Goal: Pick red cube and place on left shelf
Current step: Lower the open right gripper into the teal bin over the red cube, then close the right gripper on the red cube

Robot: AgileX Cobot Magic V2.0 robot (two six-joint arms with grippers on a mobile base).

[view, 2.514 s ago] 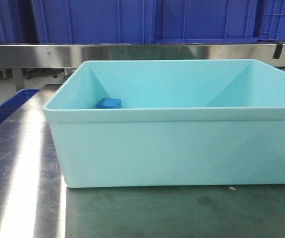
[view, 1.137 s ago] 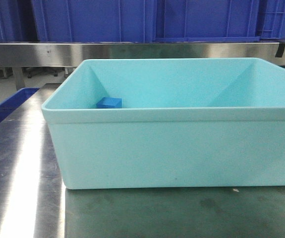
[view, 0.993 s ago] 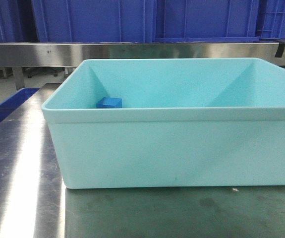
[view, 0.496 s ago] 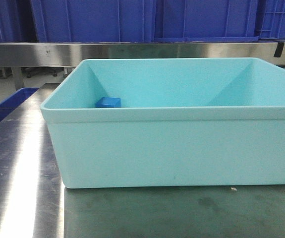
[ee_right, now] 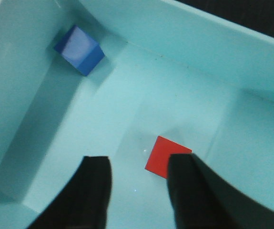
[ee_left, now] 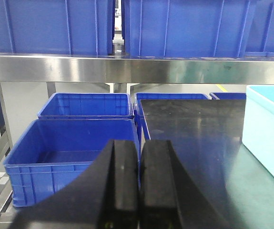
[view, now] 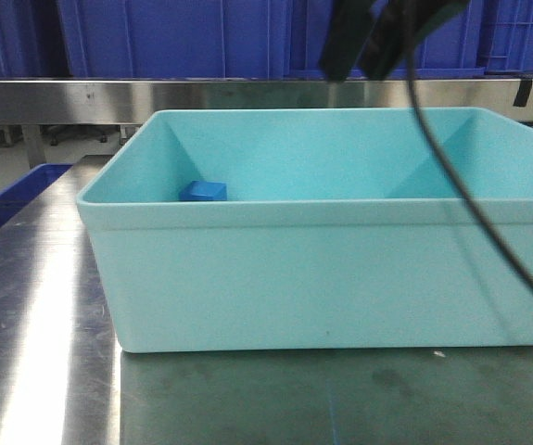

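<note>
The right gripper (ee_right: 137, 161) is hanging over the inside of the pale turquoise tub (view: 322, 269), its two dark fingers standing apart and holding nothing. The red cube (ee_right: 165, 155) is lying on the tub floor, just beside the right-hand finger, whose tip is covering one corner of it. The blue cube (ee_right: 79, 49) is sitting well apart from it, in a corner on the tub's left side. The left gripper (ee_left: 139, 145) is showing its fingers pressed together and empty, facing the left shelf (ee_left: 127, 69) and its blue crates (ee_left: 55, 24).
</note>
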